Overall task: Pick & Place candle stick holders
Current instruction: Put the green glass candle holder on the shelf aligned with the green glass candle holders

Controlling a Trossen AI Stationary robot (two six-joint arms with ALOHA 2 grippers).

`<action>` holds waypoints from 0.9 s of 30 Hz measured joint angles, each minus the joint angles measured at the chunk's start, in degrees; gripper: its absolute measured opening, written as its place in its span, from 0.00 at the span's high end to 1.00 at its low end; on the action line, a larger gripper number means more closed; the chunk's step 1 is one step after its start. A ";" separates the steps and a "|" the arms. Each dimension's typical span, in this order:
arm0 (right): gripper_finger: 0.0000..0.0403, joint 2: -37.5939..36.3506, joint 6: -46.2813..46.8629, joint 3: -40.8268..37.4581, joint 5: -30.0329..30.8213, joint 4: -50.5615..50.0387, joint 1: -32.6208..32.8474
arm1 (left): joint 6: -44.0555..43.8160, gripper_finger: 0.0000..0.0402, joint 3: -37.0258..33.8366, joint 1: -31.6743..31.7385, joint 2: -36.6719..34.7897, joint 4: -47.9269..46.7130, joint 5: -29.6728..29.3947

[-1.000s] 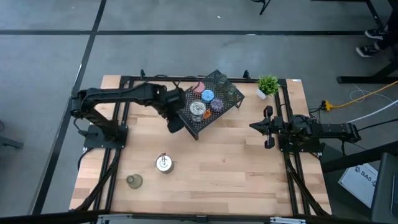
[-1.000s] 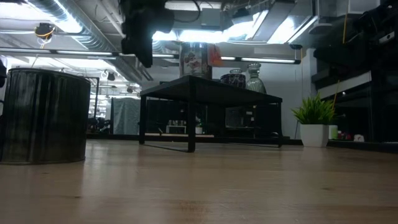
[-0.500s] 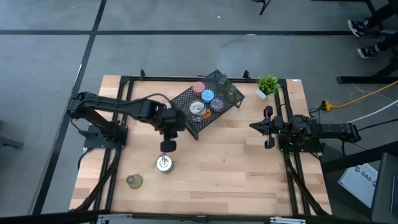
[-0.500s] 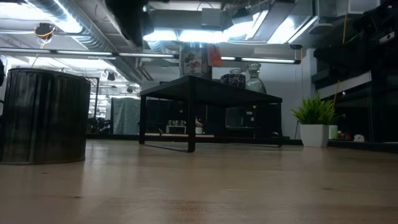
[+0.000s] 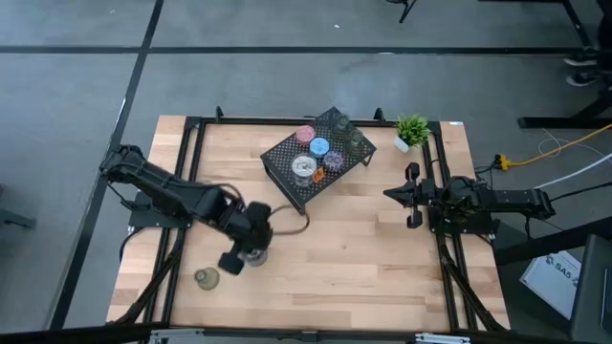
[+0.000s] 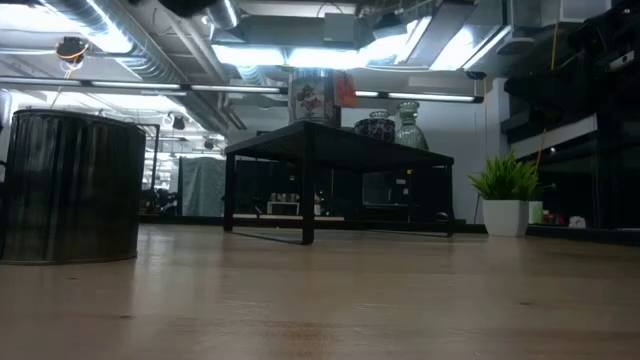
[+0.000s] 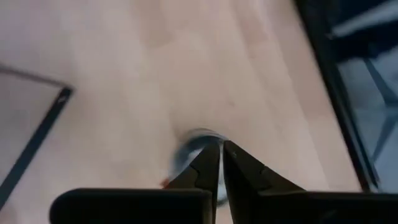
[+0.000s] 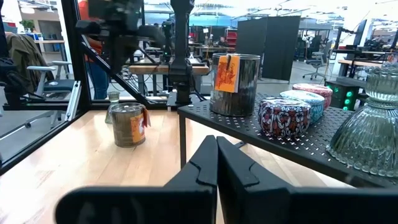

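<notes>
the left gripper (image 7: 221,149), fingers pressed together, is hovering over the shiny silver round candle holder (image 7: 198,142), lining up to grab it; right gripper (image 8: 216,146), also closed, is waiting.

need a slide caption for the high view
Left gripper over a silver candle holder on the table; right gripper parked beside the rack.

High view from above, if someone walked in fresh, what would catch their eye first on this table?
Probably the black wire-mesh rack at the table's far middle, crowded with colourful candle stick holders. Next, the left arm stretched toward the near side, its left gripper over a silver holder, an olive-green one beside it. The right gripper waits at the right edge, near a small potted plant.
</notes>
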 joint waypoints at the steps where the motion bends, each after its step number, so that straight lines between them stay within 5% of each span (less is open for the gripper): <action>1: 1.00 0.00 0.01 0.00 0.00 0.00 -0.02 | 0.99 0.95 0.00 -1.29 0.00 -0.37 0.33; 16: 1.00 0.00 0.00 0.00 0.00 0.00 0.00 | 3.12 0.72 0.00 -17.25 0.02 -5.28 -0.99; 27: 1.00 0.00 0.00 0.00 -0.02 -0.01 -0.02 | 2.00 0.49 -1.16 -21.52 0.09 -5.04 -2.33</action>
